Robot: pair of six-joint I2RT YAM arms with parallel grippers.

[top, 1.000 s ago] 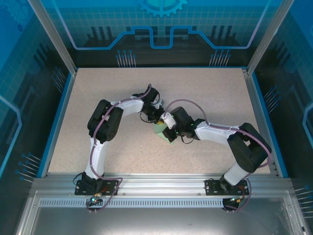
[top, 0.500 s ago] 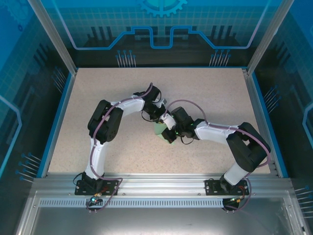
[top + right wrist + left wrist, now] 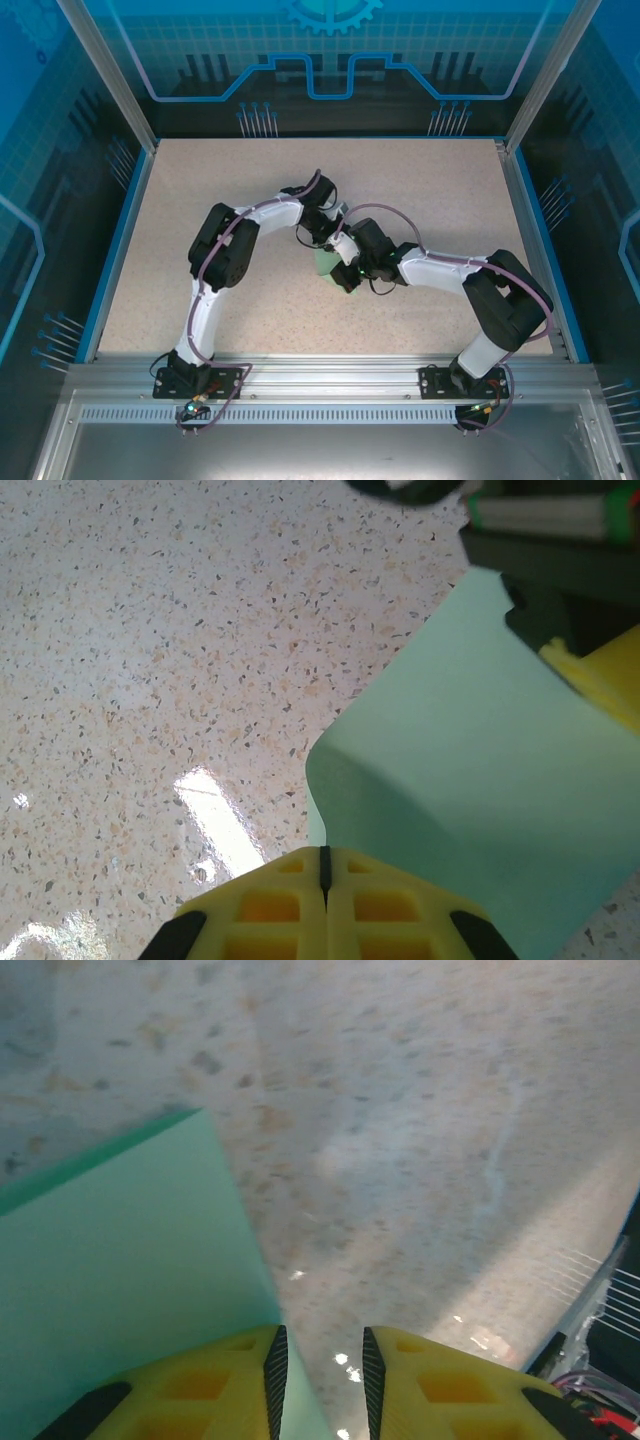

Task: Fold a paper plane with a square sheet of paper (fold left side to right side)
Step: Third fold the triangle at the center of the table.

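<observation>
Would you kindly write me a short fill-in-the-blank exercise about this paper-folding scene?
1. The square sheet of paper is pale ___.
2. The fingers of the right gripper are ___, with no gap between them.
3. The left gripper has ___ fingers with a narrow gap between them.
Missing words: green; shut; yellow.

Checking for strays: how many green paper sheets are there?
1: the thin pale mint-green paper sheet, in the middle of the speckled beige table; another beneath it would be hidden.
</observation>
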